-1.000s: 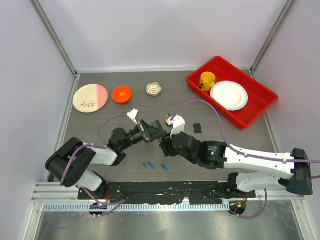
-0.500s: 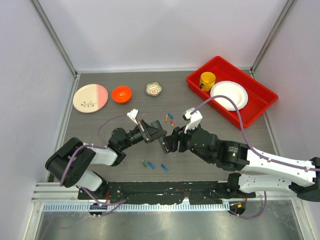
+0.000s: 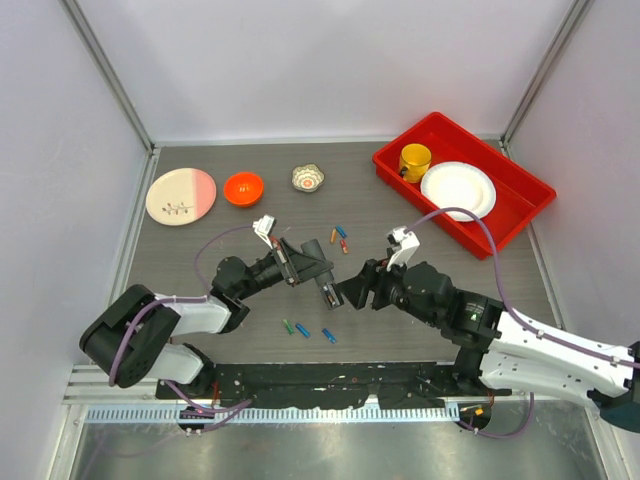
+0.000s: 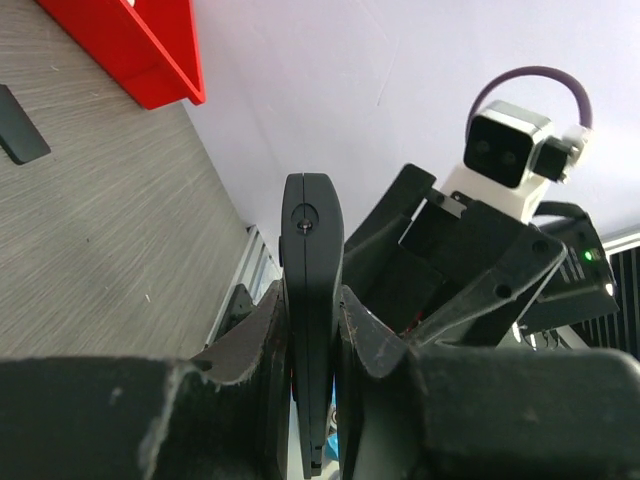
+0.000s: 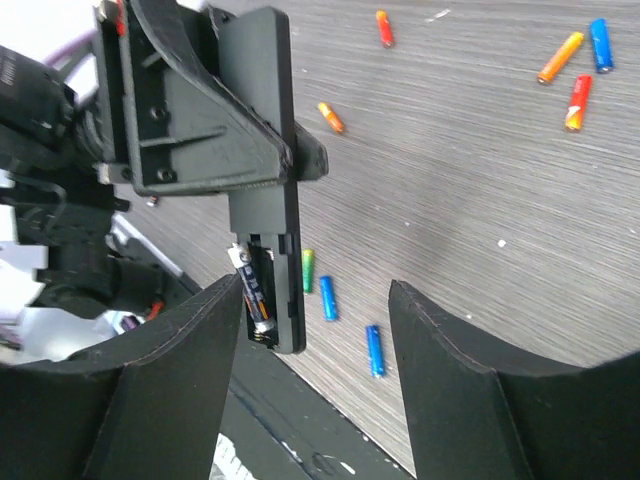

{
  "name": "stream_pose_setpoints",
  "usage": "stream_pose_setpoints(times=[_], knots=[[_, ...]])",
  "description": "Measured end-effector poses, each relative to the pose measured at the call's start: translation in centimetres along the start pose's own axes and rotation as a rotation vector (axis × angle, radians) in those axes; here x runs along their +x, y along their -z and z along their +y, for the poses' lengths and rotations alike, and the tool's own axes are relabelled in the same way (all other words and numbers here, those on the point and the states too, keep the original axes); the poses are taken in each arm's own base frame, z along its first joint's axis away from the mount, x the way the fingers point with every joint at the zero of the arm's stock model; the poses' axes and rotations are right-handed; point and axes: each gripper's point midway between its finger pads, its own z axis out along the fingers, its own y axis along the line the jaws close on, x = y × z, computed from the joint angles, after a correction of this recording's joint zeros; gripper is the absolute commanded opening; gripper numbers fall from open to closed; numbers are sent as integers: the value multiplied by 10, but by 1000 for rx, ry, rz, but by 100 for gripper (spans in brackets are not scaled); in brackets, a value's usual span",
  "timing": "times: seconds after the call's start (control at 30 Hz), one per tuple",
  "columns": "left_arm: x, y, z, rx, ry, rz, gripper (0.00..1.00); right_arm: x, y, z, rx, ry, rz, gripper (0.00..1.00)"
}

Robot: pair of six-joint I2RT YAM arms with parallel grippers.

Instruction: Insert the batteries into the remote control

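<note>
My left gripper (image 3: 303,266) is shut on the remote control (image 3: 325,288), a slim black bar held off the table; the left wrist view shows it edge-on (image 4: 311,260) between the pads. In the right wrist view its open recess (image 5: 262,285) faces the camera with one battery (image 5: 249,287) in it. My right gripper (image 3: 353,290) is open and empty just right of the remote's end, jaws wide either side of it (image 5: 315,335). A green battery (image 5: 307,270) and two blue ones (image 5: 327,297) (image 5: 373,350) lie on the table below. Several orange and blue batteries (image 3: 339,238) lie farther back.
A small flat black piece (image 4: 20,125) lies on the table. A red tray (image 3: 520,215) at the back right holds a yellow cup (image 3: 415,160) and white plate (image 3: 458,190). An orange bowl (image 3: 243,187), a pink-and-cream plate (image 3: 180,195) and a small patterned cup (image 3: 308,178) stand at the back.
My right gripper has drawn back to the right, away from the remote, and its arm has swung out. My left gripper still holds the remote, moved slightly.
</note>
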Motion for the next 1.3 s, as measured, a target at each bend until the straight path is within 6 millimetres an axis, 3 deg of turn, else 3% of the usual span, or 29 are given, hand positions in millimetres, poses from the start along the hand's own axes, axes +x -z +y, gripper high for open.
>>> stream_pose_setpoints(times=[0.17,0.47,0.67,1.1,1.3], knots=[[2,1,-2,8,-3,10,0,-8,0,6,-99,-97,-28,68],[-1,-3,-9,29,-9,16,0,14,-12,21,-247,-201,62,69],[-2,-4,-12,36,-13,18,0,12,-13,31,-310,-230,68,68],[-2,-4,-13,39,-14,18,0,11,-17,15,-315,-313,56,59],[-2,-4,-15,44,-17,16,0,7,-16,18,-336,-324,49,55]])
